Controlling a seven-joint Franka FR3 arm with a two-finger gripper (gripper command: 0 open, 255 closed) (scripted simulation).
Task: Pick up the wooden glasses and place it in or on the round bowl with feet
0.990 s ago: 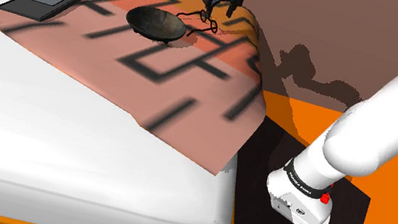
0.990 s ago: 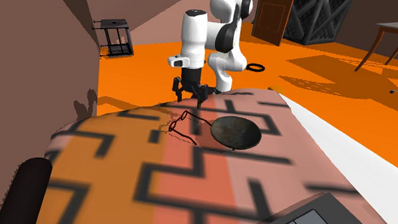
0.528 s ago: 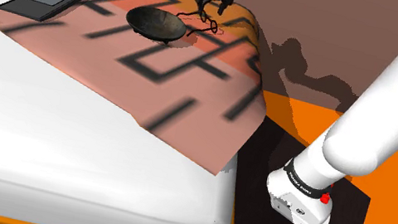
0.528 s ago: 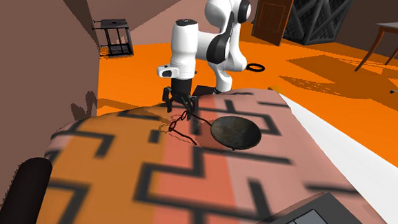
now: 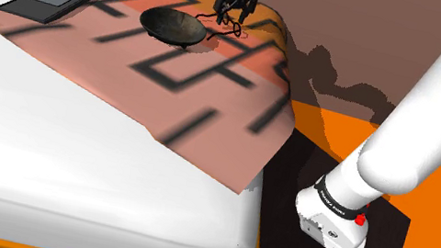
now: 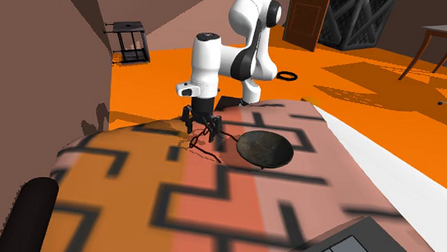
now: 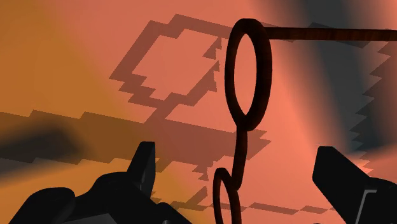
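Over the bed cover [image 5: 217,81], the gripper [image 7: 236,153] hangs, fingers apart astride the glasses [image 7: 267,70]; frame lies crosswise to their closing line.

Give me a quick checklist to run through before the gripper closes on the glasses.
1. Gripper open: ok, the fingers stand apart.
2. Glasses between the fingers: ok, the bridge lies about midway, untouched.
3. Low enough to clasp the frame: cannot tell.
4. Bowl upright and empty: ok.
5. Way from glasses to bowl: ok, they lie side by side on the patterned cover, nothing between them.
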